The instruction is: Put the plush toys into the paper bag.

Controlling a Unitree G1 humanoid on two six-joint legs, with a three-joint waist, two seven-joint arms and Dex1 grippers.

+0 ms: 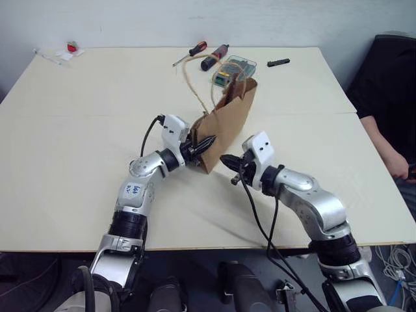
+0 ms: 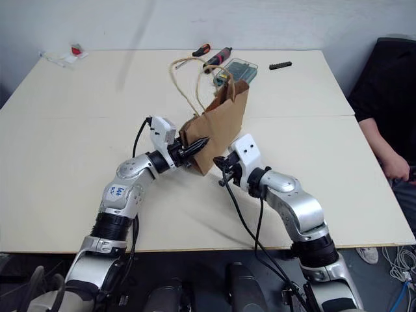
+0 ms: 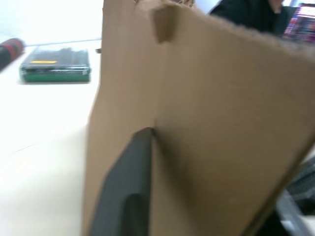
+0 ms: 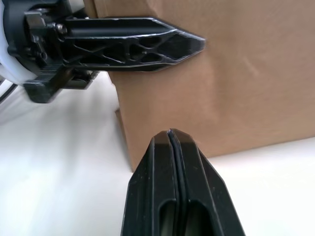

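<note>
Standing on cream worktop (image 1: pixel 78 149): creased brown kraft paper bag (image 1: pixel 227 127), green transparent case (image 1: pixel 233 69) behind; left pincer (image 1: pixel 207 143) pinching bag's edge, right pincer (image 1: pixel 225 159) pressed together beside it.

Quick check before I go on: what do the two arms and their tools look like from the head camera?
Both arms are silver metal with black joint bands. The left tool and right tool each have a white housing and two black pointed fingers with lattice cut-outs. Black cables loop along both; the left arm carries a small white sticker.

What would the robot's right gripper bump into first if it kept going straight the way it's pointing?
Most likely the paper bag. The right gripper, fingers shut together, points at the bag's brown side just ahead, with some bare table between them.
</note>
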